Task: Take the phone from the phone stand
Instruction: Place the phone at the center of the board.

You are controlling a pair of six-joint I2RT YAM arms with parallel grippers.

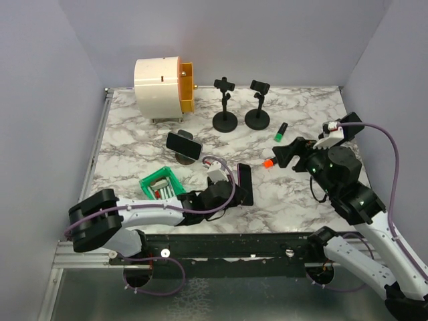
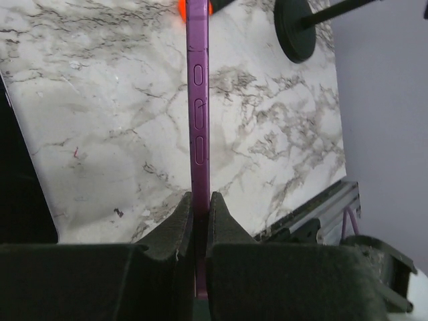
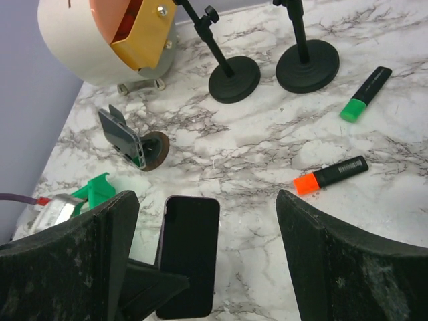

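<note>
The phone is gripped edge-on at its near end by the closed left fingers, long axis toward 12 o'clock, with the phone stand seen apart at 10 o'clock; the right fingers are spread wide, empty.

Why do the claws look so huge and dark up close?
Left wrist view: the left claw sits right by the lens, looming dark around the sharp purple phone. Right wrist view: the right claw looms likewise; the orange highlighter looks crisp.

White-and-black arms trail purple cables.
</note>
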